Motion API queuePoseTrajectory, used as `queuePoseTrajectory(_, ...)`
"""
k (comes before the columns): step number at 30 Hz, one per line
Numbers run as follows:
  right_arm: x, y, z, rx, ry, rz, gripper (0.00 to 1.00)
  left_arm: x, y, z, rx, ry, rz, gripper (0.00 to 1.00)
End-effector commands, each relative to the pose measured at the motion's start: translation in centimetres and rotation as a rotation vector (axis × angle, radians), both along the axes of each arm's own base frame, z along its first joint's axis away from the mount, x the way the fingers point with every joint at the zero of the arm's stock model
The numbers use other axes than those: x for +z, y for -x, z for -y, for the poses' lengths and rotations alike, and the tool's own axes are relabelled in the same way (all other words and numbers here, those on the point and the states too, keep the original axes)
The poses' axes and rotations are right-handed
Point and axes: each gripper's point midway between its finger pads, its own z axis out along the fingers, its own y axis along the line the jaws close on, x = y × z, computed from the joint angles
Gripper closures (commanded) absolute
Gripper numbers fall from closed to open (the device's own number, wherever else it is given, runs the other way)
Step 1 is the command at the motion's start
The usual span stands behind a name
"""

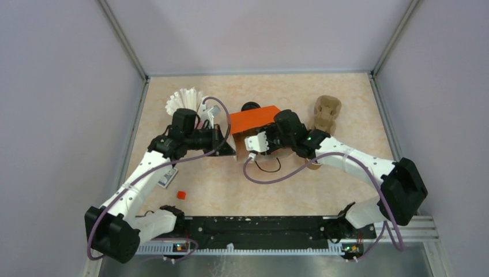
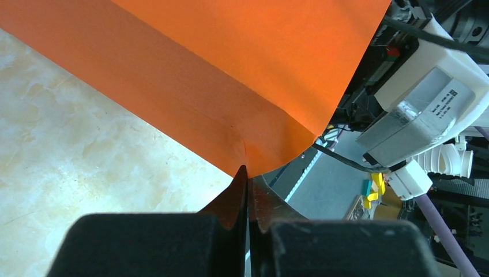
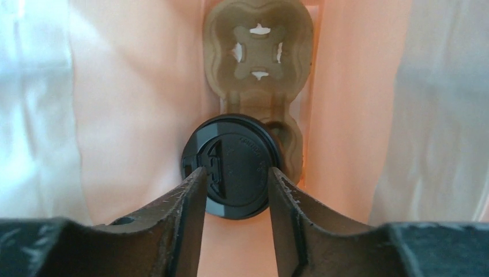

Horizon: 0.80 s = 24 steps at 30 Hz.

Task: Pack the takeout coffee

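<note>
The left end effector (image 2: 247, 173) is clamped shut on a corner of the orange bag (image 2: 230, 69). Inside the bag, the right end effector (image 3: 236, 171) stands partly open over the takeout coffee (image 3: 236, 151), which sits at the near end of a pulp carrier (image 3: 219, 34).

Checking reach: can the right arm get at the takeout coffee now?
Likely yes: the right pincer hangs directly over the takeout coffee, nothing between them; the left pincer grips the orange bag.

The table (image 1: 230, 196) has a beige marbled top. Lying directly on it:
- orange bag (image 1: 254, 119), centre
- white pleated paper stack (image 1: 184, 101), far left
- pulp cup carrier (image 1: 326, 112), far right
- red block (image 1: 181, 195) and small packet (image 1: 167, 178), near left
</note>
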Motion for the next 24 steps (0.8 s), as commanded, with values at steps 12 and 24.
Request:
queuePoseTrajectory(12,-1.8,-4.3,0.5,-0.128,-0.024,0.087,0.69,2.0,0.0,0.3,-0.023,0.025,0.055,1.0)
queuePoseTrajectory(24,-3.3,-5.7,2.8,-0.226,0.019,0.123,0.7,2.1,0.0,0.2,-0.02,0.02,0.054,1.0)
